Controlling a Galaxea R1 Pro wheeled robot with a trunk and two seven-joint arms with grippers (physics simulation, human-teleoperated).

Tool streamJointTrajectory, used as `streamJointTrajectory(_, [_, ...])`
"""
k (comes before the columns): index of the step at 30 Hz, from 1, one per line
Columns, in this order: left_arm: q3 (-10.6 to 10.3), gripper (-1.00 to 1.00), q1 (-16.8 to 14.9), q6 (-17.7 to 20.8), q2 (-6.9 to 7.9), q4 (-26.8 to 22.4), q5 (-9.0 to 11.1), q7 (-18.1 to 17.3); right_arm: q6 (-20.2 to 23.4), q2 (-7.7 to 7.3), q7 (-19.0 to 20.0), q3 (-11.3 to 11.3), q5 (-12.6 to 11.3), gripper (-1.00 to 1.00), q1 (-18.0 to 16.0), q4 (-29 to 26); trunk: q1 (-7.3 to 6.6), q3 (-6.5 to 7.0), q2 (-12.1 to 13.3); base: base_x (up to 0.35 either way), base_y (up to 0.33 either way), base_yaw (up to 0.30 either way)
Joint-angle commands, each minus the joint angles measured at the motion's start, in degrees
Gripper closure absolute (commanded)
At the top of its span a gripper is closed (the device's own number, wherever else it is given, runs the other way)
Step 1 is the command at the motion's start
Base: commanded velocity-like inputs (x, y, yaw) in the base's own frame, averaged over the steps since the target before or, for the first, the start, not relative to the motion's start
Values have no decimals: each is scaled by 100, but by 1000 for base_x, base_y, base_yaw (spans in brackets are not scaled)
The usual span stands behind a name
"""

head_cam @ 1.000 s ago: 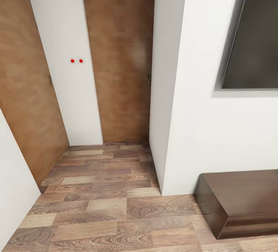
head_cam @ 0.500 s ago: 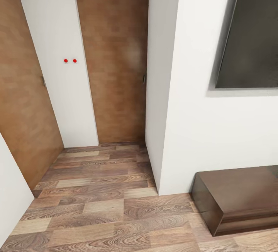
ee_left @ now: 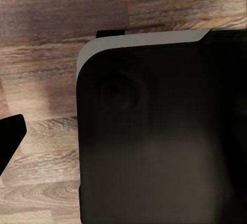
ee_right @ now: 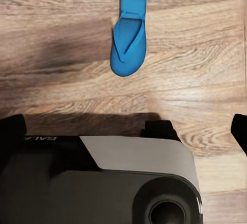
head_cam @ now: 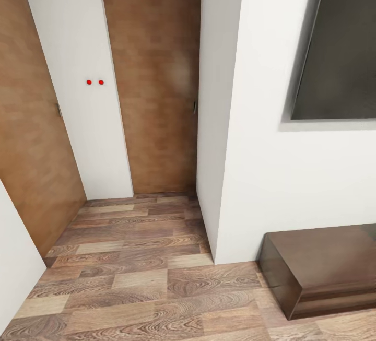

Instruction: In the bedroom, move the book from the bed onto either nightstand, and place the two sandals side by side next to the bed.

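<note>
One blue sandal (ee_right: 128,29) lies flat on plank floor (ee_right: 195,80) just ahead of the robot base (ee_right: 134,183); pincer states cannot be told; best approach low, squarely over its narrow middle.

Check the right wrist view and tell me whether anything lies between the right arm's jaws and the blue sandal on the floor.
Nothing visible does. The bright blue flip-flop sandal lies flat and alone on the wood-plank floor, with bare planks between it and the robot's grey-and-black body. The jaws appear as dark edges at the frame's sides, apart from the sandal.
</note>
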Motion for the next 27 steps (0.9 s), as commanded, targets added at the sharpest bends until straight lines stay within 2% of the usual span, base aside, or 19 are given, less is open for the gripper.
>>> streamJointTrajectory(1, [-1,-100,-5,-23,-2,5,1,-7,36,22,-84,-2,-4,-100,-52,-7,0,-6,-3,0,0,0])
streamJointTrajectory(6, [12,-100,-20,-29,-13,-8,5,-10,278,98,-471,-2,0,-100,-239,-24,0,-6,-3,0,0,0])
streamJointTrajectory(11, [19,-100,-177,-16,-8,-208,27,-6,480,150,-669,-2,-1,-100,-417,-28,0,-6,-3,0,0,0])
streamJointTrajectory(19, [23,-100,-379,2,7,-595,42,34,642,176,-729,-2,-6,-100,-497,-15,0,-6,-3,0,0,0])
streamJointTrajectory(27, [10,-100,-454,16,39,-794,44,71,664,186,-735,-2,-16,-100,-508,19,0,-6,-3,0,0,0])
